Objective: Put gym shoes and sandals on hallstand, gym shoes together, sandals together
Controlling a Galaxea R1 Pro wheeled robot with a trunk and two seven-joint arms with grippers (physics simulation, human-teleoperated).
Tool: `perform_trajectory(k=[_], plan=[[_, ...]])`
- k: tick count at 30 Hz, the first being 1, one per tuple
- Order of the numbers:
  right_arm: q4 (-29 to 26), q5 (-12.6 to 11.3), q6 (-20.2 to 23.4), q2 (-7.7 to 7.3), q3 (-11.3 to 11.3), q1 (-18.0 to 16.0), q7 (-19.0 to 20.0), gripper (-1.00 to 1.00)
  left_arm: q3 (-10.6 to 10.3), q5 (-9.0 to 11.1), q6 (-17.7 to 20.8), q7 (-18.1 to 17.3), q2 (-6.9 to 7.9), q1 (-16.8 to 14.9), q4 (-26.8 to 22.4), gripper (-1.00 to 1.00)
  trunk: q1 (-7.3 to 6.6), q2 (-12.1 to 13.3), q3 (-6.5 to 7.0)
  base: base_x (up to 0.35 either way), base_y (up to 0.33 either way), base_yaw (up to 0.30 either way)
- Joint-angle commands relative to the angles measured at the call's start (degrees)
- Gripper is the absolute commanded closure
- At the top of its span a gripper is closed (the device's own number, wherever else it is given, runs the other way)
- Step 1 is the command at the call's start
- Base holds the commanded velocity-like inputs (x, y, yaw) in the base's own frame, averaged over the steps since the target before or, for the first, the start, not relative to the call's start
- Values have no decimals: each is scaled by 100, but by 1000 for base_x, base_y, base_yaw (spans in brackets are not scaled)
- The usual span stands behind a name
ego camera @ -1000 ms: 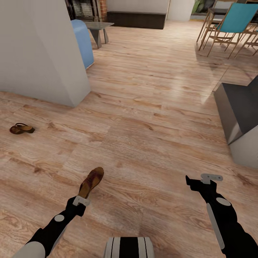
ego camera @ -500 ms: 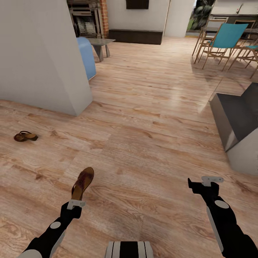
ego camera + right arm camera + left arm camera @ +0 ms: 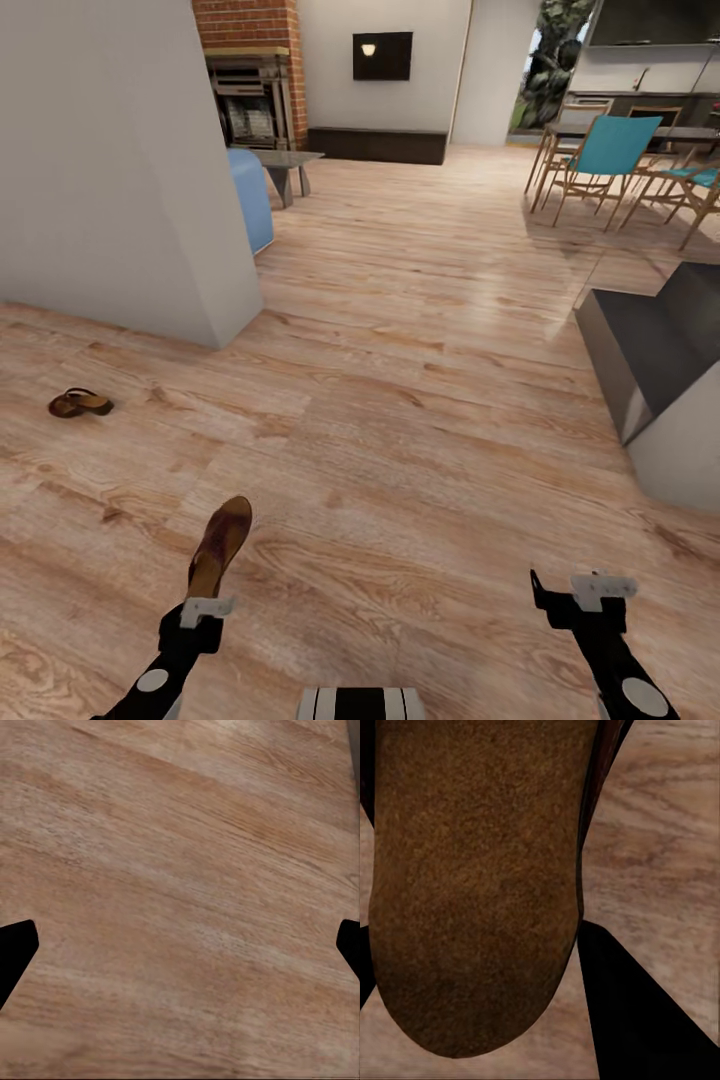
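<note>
Brown leather sandal, light and bendy: our left gripper is pinching its heel; right gripper is gaping, empty. Second sandal is lying at left.

Ahead of both arms the corridor floor lies open, wood planks running bare toward the far room. A white wall corner juts in at the left; a grey stepped block crowds the right side. One loose sandal lies near the wall, well apart from the central passage.
</note>
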Motion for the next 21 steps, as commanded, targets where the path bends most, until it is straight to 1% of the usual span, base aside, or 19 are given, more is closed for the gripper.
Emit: perform_trajectory(k=[1, 2, 3, 5, 6, 7, 8, 9, 10, 12, 13, 14, 15, 17, 21], plan=[[61, 57, -113, 3, 0, 74, -1, -100, 2, -43, -42, 36, -2, 28, 8, 100, -3, 0, 29, 0, 0, 0], [229, 53, -401, 10, 0, 197, -1, -100, 2, -4, -120, 50, -4, 94, 13, 100, -6, 2, 60, 0, 0, 0], [327, 52, -544, 16, 0, 247, -1, -100, 4, 19, -168, 55, -3, 133, 15, 100, -8, 3, 91, 0, 0, 0], [818, 48, -1087, 39, 0, 378, 3, -100, 8, 127, -362, 66, 0, 289, 19, 100, -14, 6, 153, 0, 0, 0], [1114, 47, -1341, 46, 0, 413, 5, -100, 9, 184, -431, 69, 0, 371, 20, 100, -16, 7, 184, 0, 0, 0], [1675, 46, -1835, 53, 0, 450, 7, -100, 10, 259, -511, 67, 0, 537, 16, 100, -19, 8, 216, 0, 0, 0], [1802, 46, -1955, 54, 0, 455, 6, -100, 10, 269, -525, 67, -2, 581, 11, 100, -21, 10, 247, 0, 0, 0], [2045, 46, -2187, 59, 0, 462, 2, -100, 10, 287, -555, 66, -1, 667, -6, 100, -24, 11, 278, 0, 0, 0], [2648, 40, -2755, 75, 0, 472, -6, -100, 11, 311, -754, 72, -6, 860, -21, 100, -27, 12, 309, 0, 0, 0], [2825, 39, -2907, 80, 0, 473, -8, -100, 11, 315, -870, 73, -6, 901, -1, 100, -32, 15, 371, 0, 0, 0], [3050, 32, -3036, 83, 0, 475, -9, -100, 11, 319, -996, 74, -7, 945, 17, 100, -34, 16, 402, 0, 0, 0], [3066, 31, -3042, 84, 0, 475, -9, -100, 11, 319, -1002, 74, -7, 948, 18, 100, -37, 18, 434, 0, 0, 0], [3242, 32, -3062, 87, -2, 475, -9, -100, 11, 319, -1025, 74, -7, 956, 21, 100, -39, 19, 465, 0, 0, 0], [3345, 27, -3066, 87, -8, 475, -8, -100, 11, 319, -1030, 74, -7, 957, 22, 100, -45, 22, 527, 0, 0, 0], [3420, 24, -3069, 85, -15, 475, -9, -100, 11, 320, -1034, 74, -7, 958, 22, 100, -55, 27, 652, 0, 0, 0]])
